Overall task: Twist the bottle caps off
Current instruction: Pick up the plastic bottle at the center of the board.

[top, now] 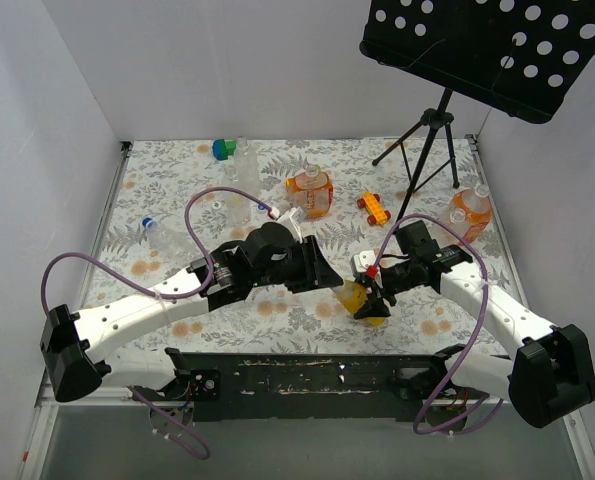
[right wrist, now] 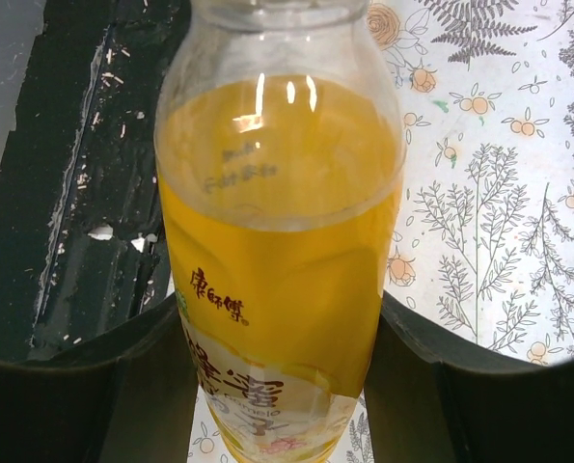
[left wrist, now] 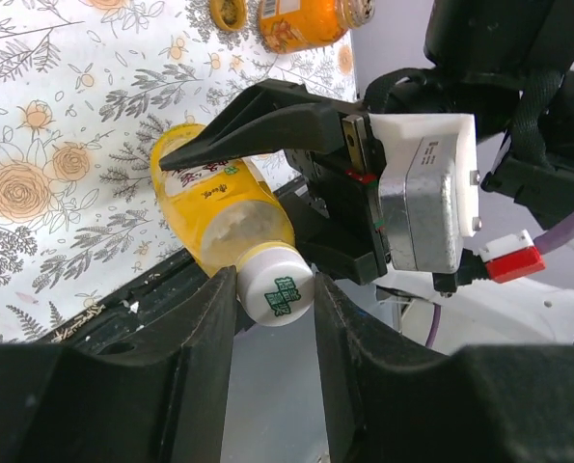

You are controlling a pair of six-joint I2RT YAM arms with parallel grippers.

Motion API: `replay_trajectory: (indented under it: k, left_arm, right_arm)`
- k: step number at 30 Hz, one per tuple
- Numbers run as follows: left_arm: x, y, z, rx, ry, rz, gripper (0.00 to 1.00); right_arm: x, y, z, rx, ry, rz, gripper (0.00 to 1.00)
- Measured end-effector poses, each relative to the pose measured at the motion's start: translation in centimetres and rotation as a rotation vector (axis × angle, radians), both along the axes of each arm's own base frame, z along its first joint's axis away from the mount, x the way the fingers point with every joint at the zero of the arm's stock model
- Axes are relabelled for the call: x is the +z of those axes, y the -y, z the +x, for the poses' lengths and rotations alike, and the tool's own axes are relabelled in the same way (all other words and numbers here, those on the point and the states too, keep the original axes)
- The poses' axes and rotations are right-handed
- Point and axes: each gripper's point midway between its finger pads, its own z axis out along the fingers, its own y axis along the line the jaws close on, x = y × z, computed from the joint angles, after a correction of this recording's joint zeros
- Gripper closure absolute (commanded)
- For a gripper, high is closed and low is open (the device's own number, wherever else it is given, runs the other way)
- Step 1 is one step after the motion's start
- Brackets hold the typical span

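A slim bottle (top: 360,300) of yellow liquid is held tilted above the table's near edge, between the two arms. My right gripper (right wrist: 282,386) is shut on its body (right wrist: 282,241), one finger on each side of the label. In the left wrist view the bottle (left wrist: 214,207) ends in a white bottle cap (left wrist: 279,289) with green print. My left gripper (left wrist: 275,301) is shut on that cap, both fingers touching its sides. From above, the left gripper (top: 329,274) hides part of the cap.
An orange-filled bottle (top: 310,192) stands mid-table and another (top: 471,212) at the right edge. Clear bottles (top: 245,158) (top: 237,207) (top: 165,235) lie to the left. An orange toy car (top: 373,207), a green-blue block (top: 223,150) and a music stand's tripod (top: 432,130) are behind.
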Motion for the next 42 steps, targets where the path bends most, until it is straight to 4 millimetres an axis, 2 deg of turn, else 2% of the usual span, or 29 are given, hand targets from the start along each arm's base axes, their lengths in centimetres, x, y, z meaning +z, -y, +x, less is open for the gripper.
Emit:
replay_trajectory:
  k: [1, 2, 6, 8, 10, 14, 16, 19, 22, 26, 30, 35, 42]
  left_arm:
    - [0.1, -0.1, 0.1, 0.019, -0.011, 0.001, 0.99]
    - [0.1, -0.2, 0.2, 0.033, -0.018, 0.006, 0.88]
    - [0.4, -0.7, 0.6, 0.073, -0.005, 0.021, 0.35]
    - [1.6, -1.7, 0.9, 0.094, 0.048, 0.016, 0.16]
    - [3.9, -3.1, 0.8, 0.101, 0.129, -0.028, 0.02]
    - [9.0, -6.8, -1.0, 0.067, 0.354, -0.169, 0.02]
    - [10.3, -8.4, -2.1, 0.024, 0.486, -0.212, 0.02]
    - [10.8, -9.5, -3.6, -0.078, 0.677, -0.220, 0.02]
    - [9.7, -8.9, -4.3, -0.210, 0.829, -0.162, 0.02]
    - [7.0, -7.5, -4.4, -0.404, 1.011, -0.045, 0.02]
    - [4.8, -6.7, -4.4, -0.519, 1.108, 0.012, 0.02]
    - [3.9, -5.3, -4.4, -0.611, 1.188, 0.018, 0.02]
    - [1.6, -3.0, -3.5, -0.692, 1.205, 0.041, 0.02]
  right_arm:
    - [0.0, 0.0, 0.0, 0.001, 0.003, 0.002, 0.90]
    - [0.0, -0.1, 0.1, 0.001, 0.005, 0.004, 0.90]
    - [0.0, -0.1, 0.4, -0.001, 0.022, 0.005, 0.90]
    - [-0.5, 0.2, 0.4, -0.012, 0.019, -0.013, 0.89]
    - [-0.9, 0.5, 0.4, -0.019, 0.009, -0.033, 0.89]
    - [-1.2, 0.7, 0.5, -0.020, 0.011, -0.051, 0.89]
    - [-1.3, 0.7, 0.5, -0.016, 0.014, -0.051, 0.89]
    - [-1.3, 0.7, 0.4, -0.008, 0.020, -0.051, 0.89]
    - [-1.3, 0.8, 0.2, -0.003, 0.019, -0.054, 0.89]
    - [-1.4, 0.8, 0.2, 0.005, 0.026, -0.054, 0.89]
    - [-1.4, 0.8, 0.2, 0.011, 0.036, -0.052, 0.89]
    - [-1.4, 0.9, 0.2, 0.018, 0.041, -0.053, 0.88]
    - [-1.5, 1.0, -0.1, 0.025, 0.033, -0.059, 0.88]
